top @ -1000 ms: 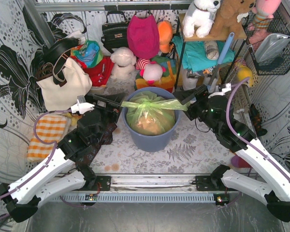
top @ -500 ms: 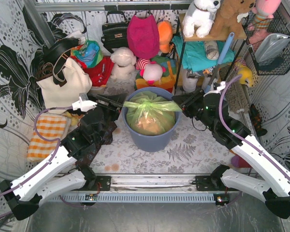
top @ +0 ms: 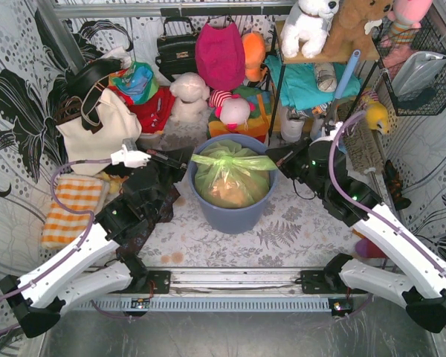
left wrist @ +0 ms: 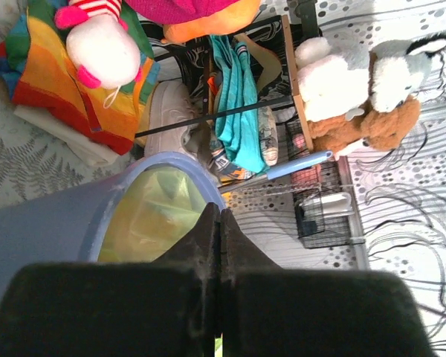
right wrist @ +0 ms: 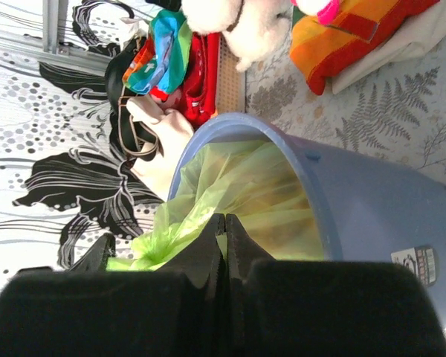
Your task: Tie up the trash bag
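The lime-green trash bag (top: 230, 182) sits in the blue-grey bin (top: 234, 216) at the table's middle, tan paper showing through it. Its top is gathered into a knot with a tail to each side. My left gripper (top: 184, 158) is at the left tail's end, jaws pressed together. In the left wrist view the left gripper (left wrist: 220, 212) has the trash bag (left wrist: 152, 216) just left of it and a green sliver low between the jaws. My right gripper (top: 280, 159) meets the right tail. In the right wrist view the right gripper (right wrist: 224, 218) is shut with green plastic of the trash bag (right wrist: 260, 186) between the fingers.
A white tote (top: 97, 130), a magenta bag (top: 219, 52) and plush toys (top: 189, 93) crowd the back. A shelf with teal cloth (top: 305, 82) stands back right, a wire basket (top: 424, 71) hangs at right. An orange checked cloth (top: 74, 208) lies at left.
Both grippers have gone from open to shut at the bag's tails. The tails, stretched wide and flat before, now reach less far out. The right gripper has shifted slightly.
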Tool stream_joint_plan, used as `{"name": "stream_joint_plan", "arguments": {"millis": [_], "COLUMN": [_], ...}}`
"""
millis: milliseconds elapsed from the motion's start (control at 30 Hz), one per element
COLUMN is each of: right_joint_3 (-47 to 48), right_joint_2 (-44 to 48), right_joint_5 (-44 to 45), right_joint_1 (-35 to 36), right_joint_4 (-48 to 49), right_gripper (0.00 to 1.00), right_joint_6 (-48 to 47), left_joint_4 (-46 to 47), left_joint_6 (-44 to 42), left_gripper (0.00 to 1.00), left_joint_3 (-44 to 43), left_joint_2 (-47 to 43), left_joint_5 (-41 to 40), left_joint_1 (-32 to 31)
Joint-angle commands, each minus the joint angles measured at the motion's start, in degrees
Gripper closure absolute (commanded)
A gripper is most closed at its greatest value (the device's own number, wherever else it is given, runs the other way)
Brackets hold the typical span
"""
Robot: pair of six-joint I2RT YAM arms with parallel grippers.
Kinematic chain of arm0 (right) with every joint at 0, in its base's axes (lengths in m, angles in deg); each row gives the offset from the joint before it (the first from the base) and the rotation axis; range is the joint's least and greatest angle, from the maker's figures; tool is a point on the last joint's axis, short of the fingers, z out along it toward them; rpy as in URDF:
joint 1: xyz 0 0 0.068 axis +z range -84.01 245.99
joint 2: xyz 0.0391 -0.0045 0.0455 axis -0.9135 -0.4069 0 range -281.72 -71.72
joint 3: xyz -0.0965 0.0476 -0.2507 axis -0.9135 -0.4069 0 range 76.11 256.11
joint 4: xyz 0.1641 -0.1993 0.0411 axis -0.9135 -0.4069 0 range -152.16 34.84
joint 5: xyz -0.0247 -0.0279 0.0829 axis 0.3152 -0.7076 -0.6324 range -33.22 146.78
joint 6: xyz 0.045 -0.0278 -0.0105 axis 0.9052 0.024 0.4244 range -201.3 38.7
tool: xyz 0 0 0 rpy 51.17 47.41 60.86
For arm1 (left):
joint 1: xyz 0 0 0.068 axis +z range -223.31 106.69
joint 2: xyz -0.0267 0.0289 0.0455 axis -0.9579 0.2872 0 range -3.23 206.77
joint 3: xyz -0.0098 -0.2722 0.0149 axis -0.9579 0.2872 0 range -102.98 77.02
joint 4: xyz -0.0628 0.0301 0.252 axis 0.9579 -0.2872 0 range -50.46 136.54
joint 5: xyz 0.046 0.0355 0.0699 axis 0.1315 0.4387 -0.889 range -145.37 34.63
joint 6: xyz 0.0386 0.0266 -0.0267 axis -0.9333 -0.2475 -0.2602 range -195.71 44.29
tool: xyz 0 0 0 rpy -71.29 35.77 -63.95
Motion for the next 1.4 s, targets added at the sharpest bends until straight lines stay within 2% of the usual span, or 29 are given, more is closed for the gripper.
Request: {"name": "stream_joint_plan", "arguments": {"millis": [0, 67, 133, 267, 333, 433, 567, 867, 1000, 1100, 1233, 1367], "right_joint_3": [5.1, 10.1, 18.7, 30.1, 32.3, 32.1, 27.8, 31.4, 26.6, 17.6, 7.8, 6.3], "right_joint_2": [-3.0, -6.0, -10.7, -17.4, -19.5, -21.4, -20.5, -22.4, -20.4, -16.2, -12.0, -11.8], "right_joint_5": [3.5, 3.3, 2.7, 7.7, 13.1, 20.6, 23.4, 33.8, 41.3, 45.4, 48.8, 48.4], "right_joint_1": [0.1, 0.1, 0.6, 4.6, 6.7, 10.1, 12.1, 16.3, 16.4, 16.3, 16.2, 16.2], "right_joint_4": [0.4, -0.6, -6.5, -16.8, -19.6, -19.5, -11.7, -0.5, 3.9, 8.5, 8.4, 5.3], "right_gripper": [1.00, 1.00, 1.00, 1.00, 1.00, 1.00, 1.00, 1.00, 1.00, 1.00, 1.00, 1.00], "right_joint_6": [-9.0, -17.2, -25.9, -42.0, -48.3, -56.8, -67.4, -88.8, -95.5, -95.9, -90.0, -84.7], "left_joint_4": [4.2, 5.1, 5.2, -2.7, -4.9, -5.0, -4.0, -9.5, -11.4, -13.1, -13.1, -12.5], "left_joint_6": [-9.5, -16.4, -27.1, -46.1, -54.5, -61.4, -69.2, -77.4, -77.6, -75.8, -70.3, -69.0], "left_gripper": [1.00, 1.00, 1.00, 1.00, 1.00, 1.00, 1.00, 1.00, 1.00, 1.00, 1.00, 1.00], "left_joint_3": [-3.2, -5.5, -8.9, -16.3, -17.2, -17.1, -17.8, -29.1, -28.7, -24.0, -15.7, -12.6], "left_joint_2": [1.2, 2.8, 5.8, 12.4, 13.9, 14.2, 13.2, 17.0, 15.3, 12.8, 9.2, 8.9], "left_joint_5": [-1.3, -0.5, 2.4, 7.1, 9.4, 11.9, 16.4, 18.6, 16.5, 12.9, 10.0, 8.5], "left_joint_1": [-0.1, -0.1, -0.1, -0.2, -0.2, -0.2, -0.2, -0.2, -0.2, -0.2, -0.2, -0.2]}}
